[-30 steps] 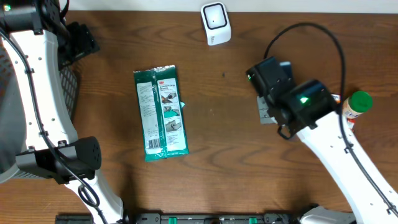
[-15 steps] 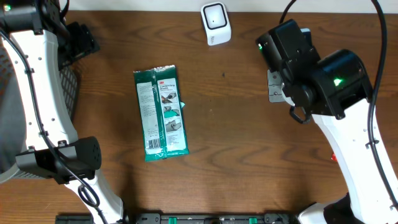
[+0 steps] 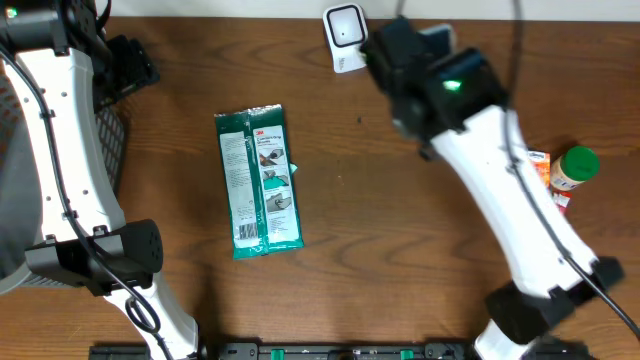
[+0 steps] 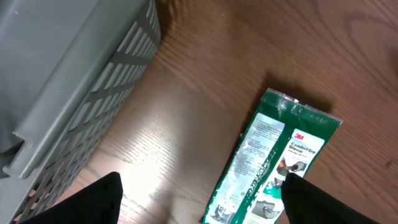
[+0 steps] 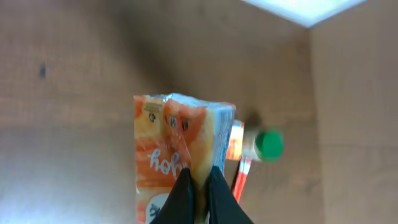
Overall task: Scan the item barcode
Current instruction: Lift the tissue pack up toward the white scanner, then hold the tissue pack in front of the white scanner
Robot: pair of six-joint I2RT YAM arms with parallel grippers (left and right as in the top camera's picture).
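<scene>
Wooden table (image 3: 380,250), grey basket (image 4: 68,81) at its left edge, green packet (image 3: 258,182) left of centre. My left gripper (image 4: 199,199) hangs wide, empty. My right gripper (image 5: 198,177) pinches an orange pouch (image 5: 180,137) near the far-edge white scanner (image 3: 345,30); I should face its barcode squarely, steadily.

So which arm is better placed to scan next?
Right. The right gripper is shut on an orange packet beside the white scanner. The left gripper hangs open and empty by the grey basket.

Mimicking a shop checkout: showing a barcode scanner (image 3: 346,37) at the tabletop's (image 3: 380,250) far edge, a glove pack (image 3: 259,182), a grey basket (image 4: 68,81) at its left edge.
</scene>
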